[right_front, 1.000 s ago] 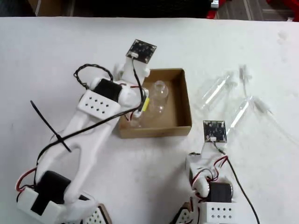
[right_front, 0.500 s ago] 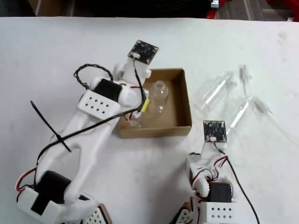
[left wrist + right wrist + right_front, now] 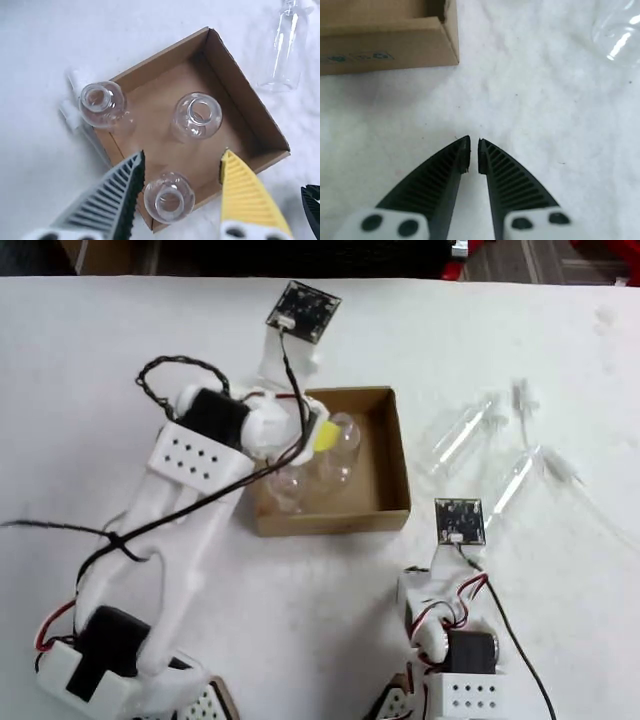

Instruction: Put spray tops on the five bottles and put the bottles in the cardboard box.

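- Lifted clear of the cardboard box [image 3: 401,455], the left arm [image 3: 170,530] now holds its wrist higher, over the far rim.
- The left gripper [image 3: 182,154] hangs empty with its fingers spread wide above three upright bottles [image 3: 197,115] in the box. Their necks are open and uncapped, probably stood that way to pack closely.
- Two more bottles [image 3: 460,435] lie on the counter [image 3: 120,340] right of the box, with loose spray tops [image 3: 523,395] beside them.
- The right gripper [image 3: 474,150] sits low near a box corner, fingers clenched on nothing, seemingly parked out of the way.
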Available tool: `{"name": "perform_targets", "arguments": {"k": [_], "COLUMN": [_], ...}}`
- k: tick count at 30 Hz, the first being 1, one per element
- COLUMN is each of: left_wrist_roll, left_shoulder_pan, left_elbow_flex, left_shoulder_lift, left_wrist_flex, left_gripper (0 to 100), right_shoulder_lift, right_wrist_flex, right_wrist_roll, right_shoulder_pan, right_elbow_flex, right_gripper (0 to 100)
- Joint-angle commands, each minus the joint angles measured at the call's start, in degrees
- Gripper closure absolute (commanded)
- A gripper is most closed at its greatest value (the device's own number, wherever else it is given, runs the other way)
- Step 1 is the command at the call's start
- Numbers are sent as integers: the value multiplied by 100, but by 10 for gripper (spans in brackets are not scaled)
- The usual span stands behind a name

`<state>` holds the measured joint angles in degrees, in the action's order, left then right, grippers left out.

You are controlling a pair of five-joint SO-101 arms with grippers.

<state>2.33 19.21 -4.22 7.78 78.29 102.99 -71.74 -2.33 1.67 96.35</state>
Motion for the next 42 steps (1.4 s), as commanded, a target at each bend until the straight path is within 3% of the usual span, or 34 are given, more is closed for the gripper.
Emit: {"name": "perform_targets", "arguments": {"k": [1,9,16,21,25,32,36,42], "left_wrist_roll": [211,325,360,466,-132,-325,-325,-316], "left_shoulder_pan": [-268,-787,-866,-910,-927,-1868,-2308,-2369], "left_elbow_flex": [-967,-2453,-1187,422,1987,4413,5670,7455], "left_shoulder_lift": [145,163,1701,3354,4585,6580,7591,9103], "left_wrist_flex": [941,2435,2374,1767,730,-747,-1336,-1793], "left_gripper": [771,771,769,768,767,767,769,770], "right_shoulder_lift": [13,13,13,13,13,13,13,13], "right_wrist_flex": [-57,-57,-57,-57,-57,-57,-57,-57], "right_wrist_roll": [35,35,35,35,35,35,35,35], "right_shoulder_pan": [-57,-57,-57,-57,-57,-57,-57,-57], "right_elbow_flex": [53,53,53,53,53,53,53,53], "right_gripper": [984,984,984,984,984,984,984,984]}}
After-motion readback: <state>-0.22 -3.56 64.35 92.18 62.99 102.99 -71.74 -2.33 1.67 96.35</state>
